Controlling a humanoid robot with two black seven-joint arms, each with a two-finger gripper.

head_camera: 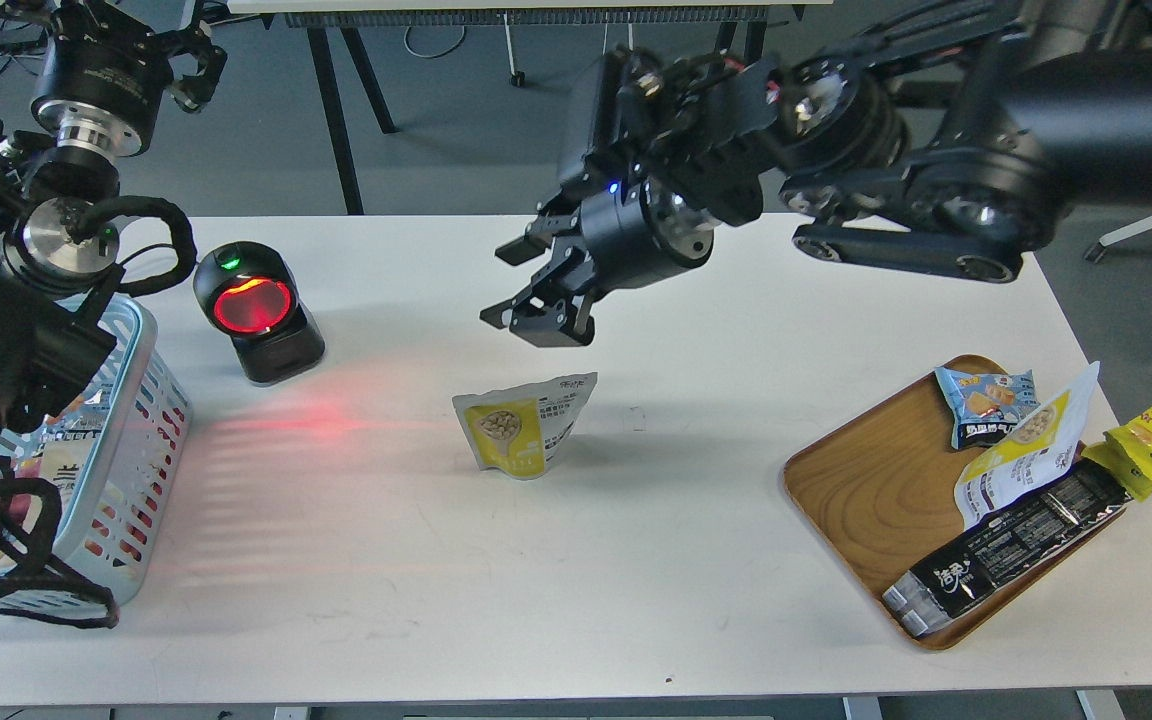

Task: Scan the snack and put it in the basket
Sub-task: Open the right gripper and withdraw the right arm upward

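Note:
The snack (523,427), a small pouch with a white top and a yellow front with a round picture, stands upright on the white table near its middle. My right gripper (526,287) is open and empty, raised above and slightly behind the snack. The light-blue basket (121,470) stands at the table's left edge, partly hidden by my left arm. My left gripper (186,60) is high at the top left, beyond the table's far edge; its fingers are spread and hold nothing.
A black barcode scanner (256,312) with a glowing red window stands right of the basket and throws red light on the table. A rectangular wooden tray (866,490) at the right holds a blue packet, a white-yellow pouch, a long black packet and a yellow packet.

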